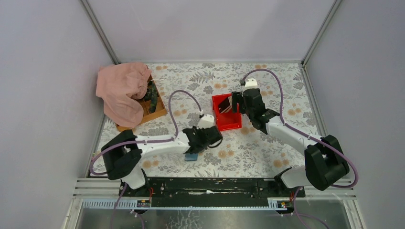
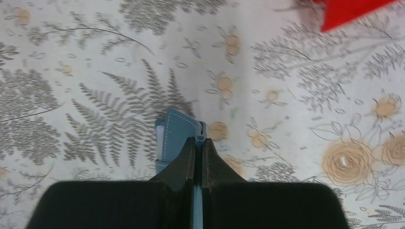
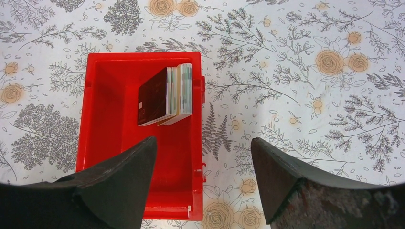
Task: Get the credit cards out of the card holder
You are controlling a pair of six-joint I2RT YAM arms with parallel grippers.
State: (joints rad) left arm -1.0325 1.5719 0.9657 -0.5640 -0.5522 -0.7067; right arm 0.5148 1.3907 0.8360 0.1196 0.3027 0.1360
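Note:
The blue card holder (image 2: 177, 136) lies on the flowered cloth, and my left gripper (image 2: 199, 141) is shut on its right edge. A white strip shows along its left side. From above, only a blue corner of the card holder (image 1: 191, 157) peeks out under the left gripper (image 1: 195, 150). A stack of credit cards (image 3: 165, 95), dark in front and pale behind, stands on edge inside the red bin (image 3: 86, 119), leaning on its right wall. My right gripper (image 3: 203, 141) hangs open above the bin's far right corner and holds nothing. From above, the cards (image 1: 225, 107) sit just left of the right gripper (image 1: 237, 108).
A pink cloth (image 1: 122, 90) is draped over a wooden tray (image 1: 157, 112) at the back left. The red bin (image 1: 228, 121) stands mid-table between the arms, and a corner of it (image 2: 348, 12) shows in the left wrist view. Grey walls close in three sides.

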